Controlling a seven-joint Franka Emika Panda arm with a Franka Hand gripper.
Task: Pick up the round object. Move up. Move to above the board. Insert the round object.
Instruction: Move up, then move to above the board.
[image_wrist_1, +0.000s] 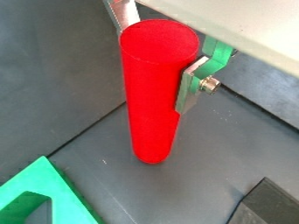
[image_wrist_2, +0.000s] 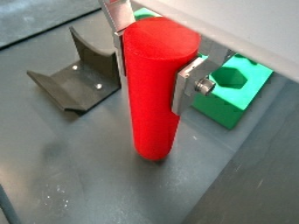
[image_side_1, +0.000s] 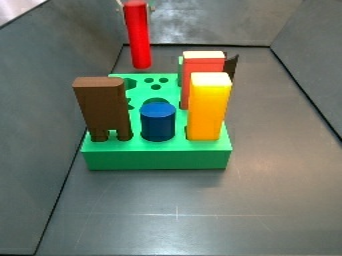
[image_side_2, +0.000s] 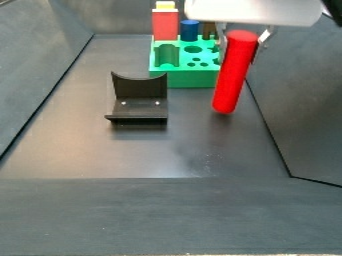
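1. One round object (image_wrist_1: 152, 92), a tall plain red cylinder, is filling the middle of both wrist views (image_wrist_2: 158, 87), standing upright with its lower end at or just above the dark floor; whether it touches cannot be told.
2. One gripper (image_wrist_1: 158, 48) is pinching the round object near its top, with two flat silver fingers (image_wrist_1: 191, 83) pressing on opposite sides.
3. In a side view the gripper (image_side_2: 241, 32) is hanging beside the board (image_side_2: 187, 65), holding the round object (image_side_2: 234, 72) off the board and over the bare floor.
4. One bright-green board (image_side_1: 154, 150) is sitting on the floor in a side view, with the round object (image_side_1: 136, 35) standing behind it.
5. The board is carrying four pieces in that view: one brown block (image_side_1: 102, 108), one short dark-blue cylinder (image_side_1: 158, 120), one yellow-orange block (image_side_1: 206, 104) and one red-topped block (image_side_1: 202, 62).
6. One dark fixture (image_side_2: 136, 97) is standing on the floor near the board, apart from the round object.
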